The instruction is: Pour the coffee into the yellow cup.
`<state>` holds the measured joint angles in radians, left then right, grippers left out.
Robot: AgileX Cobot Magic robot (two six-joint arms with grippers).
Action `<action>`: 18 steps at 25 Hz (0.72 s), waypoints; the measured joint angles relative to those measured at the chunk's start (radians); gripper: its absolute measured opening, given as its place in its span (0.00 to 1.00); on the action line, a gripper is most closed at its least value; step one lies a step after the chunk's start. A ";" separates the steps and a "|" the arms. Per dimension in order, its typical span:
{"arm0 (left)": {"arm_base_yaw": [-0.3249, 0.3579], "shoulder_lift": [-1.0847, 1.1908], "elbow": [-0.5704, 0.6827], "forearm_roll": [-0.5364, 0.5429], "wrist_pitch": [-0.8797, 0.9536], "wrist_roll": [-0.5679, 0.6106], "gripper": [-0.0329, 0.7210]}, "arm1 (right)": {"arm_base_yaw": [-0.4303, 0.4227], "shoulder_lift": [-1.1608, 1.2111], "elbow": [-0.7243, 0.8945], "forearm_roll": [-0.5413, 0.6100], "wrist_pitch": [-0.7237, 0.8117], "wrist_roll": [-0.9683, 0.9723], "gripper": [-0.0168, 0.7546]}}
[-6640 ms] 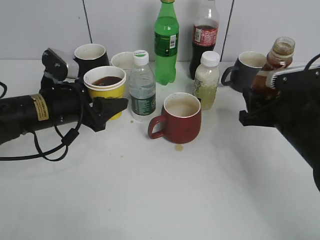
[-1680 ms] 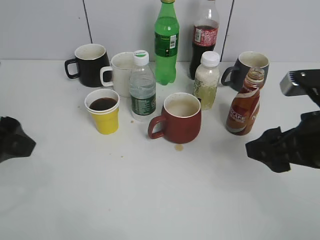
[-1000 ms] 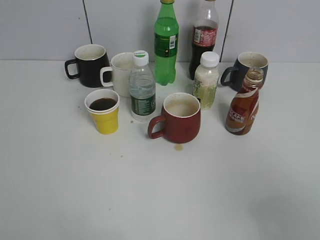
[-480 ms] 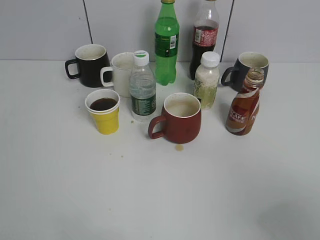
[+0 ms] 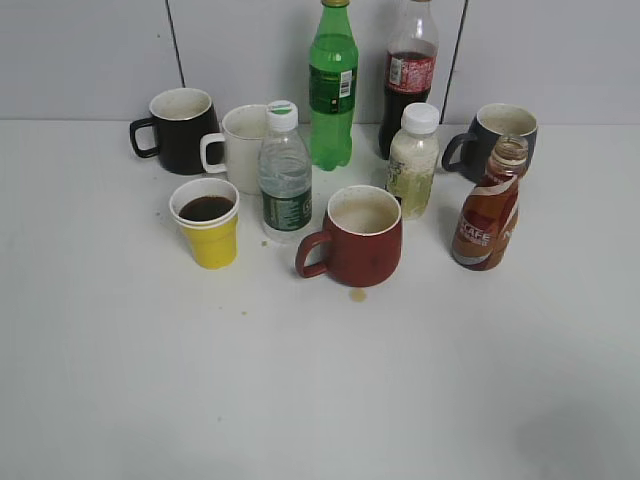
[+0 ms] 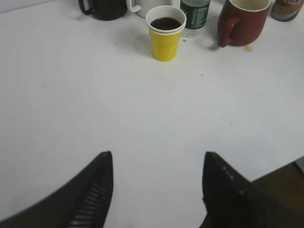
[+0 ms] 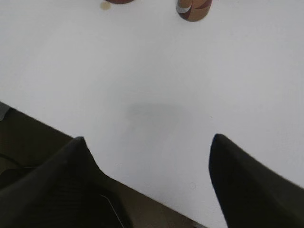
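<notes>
The yellow cup [image 5: 207, 222] stands on the white table at the left and holds dark brown coffee; it also shows in the left wrist view [image 6: 165, 32]. The uncapped coffee bottle [image 5: 489, 208], with its brown, red and white label, stands upright at the right; only its base shows in the right wrist view [image 7: 194, 8]. Neither gripper shows in the exterior view. My left gripper [image 6: 156, 159] is open and empty, well back from the cup. My right gripper [image 7: 148, 142] is open and empty over the table's near edge.
A dark red mug [image 5: 356, 235], a water bottle [image 5: 285, 175], a white mug [image 5: 240, 145], a black mug [image 5: 178, 128], a green bottle [image 5: 332, 85], a cola bottle [image 5: 409, 75], a pale drink bottle [image 5: 413, 160] and a grey mug [image 5: 492, 135] stand behind. A small spill spot [image 5: 358, 294] lies by the red mug.
Both arms have drawn back out of the exterior view. The left let go of the yellow cup; the right set the coffee bottle down at the right. Nothing has moved in the last second.
</notes>
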<state>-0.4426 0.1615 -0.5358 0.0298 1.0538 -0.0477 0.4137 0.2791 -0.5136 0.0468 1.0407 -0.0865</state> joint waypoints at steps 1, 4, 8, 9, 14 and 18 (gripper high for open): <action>0.000 0.000 0.000 0.000 0.000 0.000 0.64 | 0.000 0.000 0.000 0.001 0.000 0.000 0.79; 0.000 0.000 0.000 0.000 0.000 0.000 0.64 | 0.000 0.000 0.000 0.001 0.000 0.001 0.79; 0.023 -0.001 0.000 0.000 -0.001 0.000 0.62 | -0.015 0.000 0.000 0.002 -0.001 0.001 0.79; 0.023 -0.001 0.000 0.000 -0.001 0.000 0.62 | -0.041 -0.001 0.000 0.002 -0.001 0.001 0.79; 0.275 -0.003 0.000 -0.003 -0.001 0.001 0.56 | -0.266 -0.062 0.000 0.002 -0.001 0.001 0.79; 0.392 -0.041 0.000 -0.003 -0.002 0.002 0.51 | -0.377 -0.193 0.000 0.002 -0.001 0.001 0.78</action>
<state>-0.0506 0.1206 -0.5358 0.0271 1.0517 -0.0458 0.0367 0.0858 -0.5136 0.0487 1.0398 -0.0854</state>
